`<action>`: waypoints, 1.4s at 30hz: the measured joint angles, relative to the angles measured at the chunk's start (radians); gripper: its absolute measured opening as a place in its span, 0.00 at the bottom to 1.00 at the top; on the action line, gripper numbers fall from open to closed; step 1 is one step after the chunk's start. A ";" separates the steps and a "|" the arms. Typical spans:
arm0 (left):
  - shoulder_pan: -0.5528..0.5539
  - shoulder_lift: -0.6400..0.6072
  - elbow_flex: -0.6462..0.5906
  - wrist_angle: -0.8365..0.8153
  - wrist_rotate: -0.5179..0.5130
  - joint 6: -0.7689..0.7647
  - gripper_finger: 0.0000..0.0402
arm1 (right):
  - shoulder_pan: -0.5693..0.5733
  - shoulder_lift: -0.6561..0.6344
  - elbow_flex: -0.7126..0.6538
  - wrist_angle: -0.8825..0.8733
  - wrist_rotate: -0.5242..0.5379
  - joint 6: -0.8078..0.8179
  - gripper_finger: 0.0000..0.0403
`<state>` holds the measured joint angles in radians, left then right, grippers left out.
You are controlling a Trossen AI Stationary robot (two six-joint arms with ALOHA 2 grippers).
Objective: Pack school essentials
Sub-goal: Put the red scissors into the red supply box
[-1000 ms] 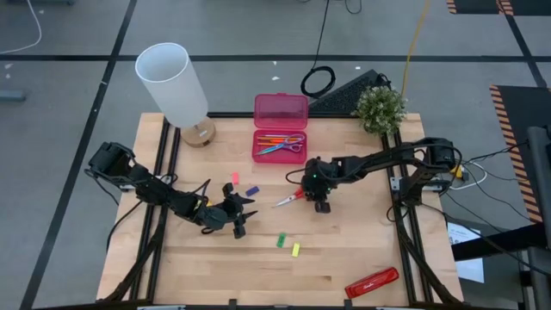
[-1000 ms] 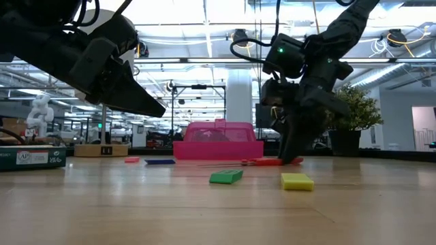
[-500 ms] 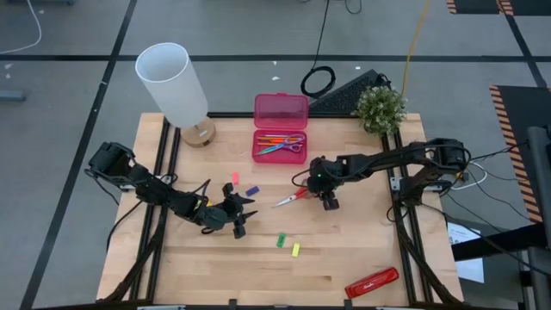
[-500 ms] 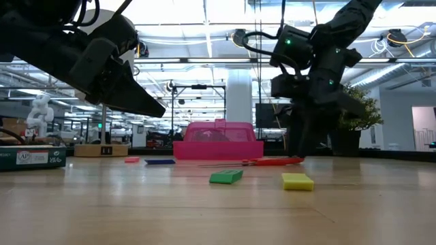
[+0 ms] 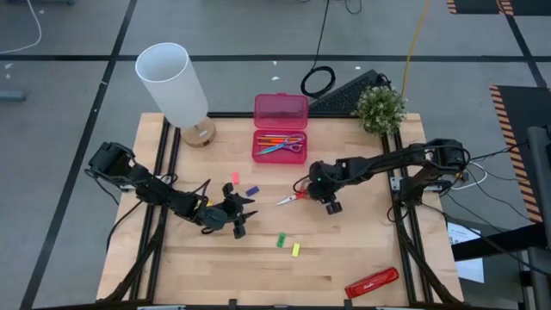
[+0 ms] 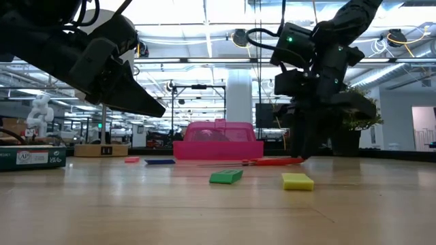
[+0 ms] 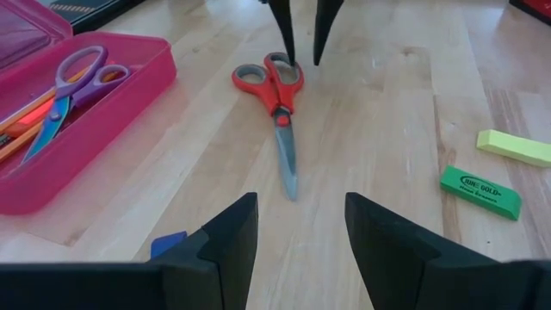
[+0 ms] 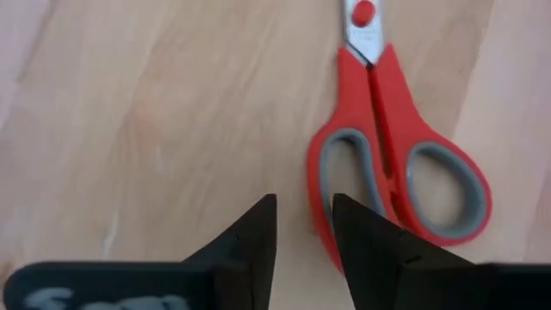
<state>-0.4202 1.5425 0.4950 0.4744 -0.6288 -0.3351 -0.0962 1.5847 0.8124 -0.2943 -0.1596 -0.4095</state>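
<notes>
While your right gripper (image 8: 303, 245) hovers, fingers narrowly parted, beside the red-handled scissors (image 5: 290, 197) lying loose on the table (image 5: 344, 258) (near the pink case (image 5: 279, 138)), you're at pickup: straddle a handle, then pinch.

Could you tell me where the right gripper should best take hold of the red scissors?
Probably at the handle end. The red scissors lie flat and closed on the table, handles toward the right gripper, blades pointing away. Come straight down and pinch across a handle loop; the thin blades offer less to hold.
</notes>
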 joint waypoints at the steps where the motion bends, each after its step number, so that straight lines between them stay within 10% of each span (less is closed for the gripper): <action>1: 0.000 0.000 0.000 0.000 0.000 0.000 0.44 | 0.002 0.003 0.000 0.001 0.000 0.000 0.25; 19: 0.000 0.000 0.000 0.000 0.000 -0.001 0.44 | 0.000 0.060 0.004 0.018 0.001 -0.003 0.04; 42: 0.001 0.000 0.000 -0.002 0.000 -0.003 0.44 | 0.000 -0.025 0.072 -0.011 0.066 0.006 0.04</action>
<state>-0.4194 1.5425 0.4950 0.4728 -0.6285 -0.3378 -0.0959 1.5597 0.8846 -0.3052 -0.0932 -0.4030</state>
